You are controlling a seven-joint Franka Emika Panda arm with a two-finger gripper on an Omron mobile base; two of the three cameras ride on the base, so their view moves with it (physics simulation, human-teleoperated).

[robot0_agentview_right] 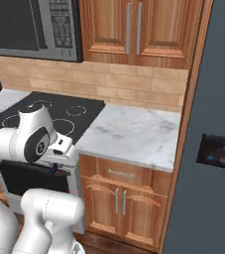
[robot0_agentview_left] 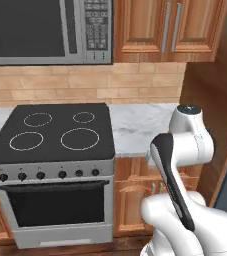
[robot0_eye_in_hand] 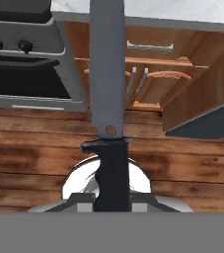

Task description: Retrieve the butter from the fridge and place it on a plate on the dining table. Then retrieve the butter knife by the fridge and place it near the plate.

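1. Where the hand view looks along the fingers (robot0_eye_in_hand: pixel 111 205), the butter knife (robot0_eye_in_hand: pixel 107 99) stands in the middle of the picture, its dark handle pinched between the two fingers at the bottom and its blade running straight up and away from them.
2. The knife shows a long, flat, grey blade with one small round hole near its base, a short dark cross-guard below that, and a near-black handle that widens slightly toward the grip.
3. It hangs in the air above the wooden plank floor (robot0_eye_in_hand: pixel 29 158), in front of the lower cabinets (robot0_eye_in_hand: pixel 153 79), touching nothing but the fingers.
4. One knife is in view, and one pair of fingers, closed tight on its handle.
5. In the left base view, one black cooktop (robot0_agentview_left: pixel 52 132) carries four ring burners, and the oven (robot0_agentview_left: pixel 55 200) beneath it has six dark knobs in a row.
6. One microwave (robot0_agentview_left: pixel 45 30) hangs above the cooktop, with a keypad on its right side.
7. One marble counter (robot0_agentview_right: pixel 134 136) stretches between the cooktop and the fridge (robot0_agentview_right: pixel 213 139), and its bare top is seen in the right base view.
8. The fridge is a tall slate-grey slab at the right edge, with one black panel (robot0_agentview_right: pixel 220 151) showing small blue lights.
9. Two upper cabinet doors (robot0_agentview_right: pixel 134 30), each with one grey bar handle, sit above the counter.
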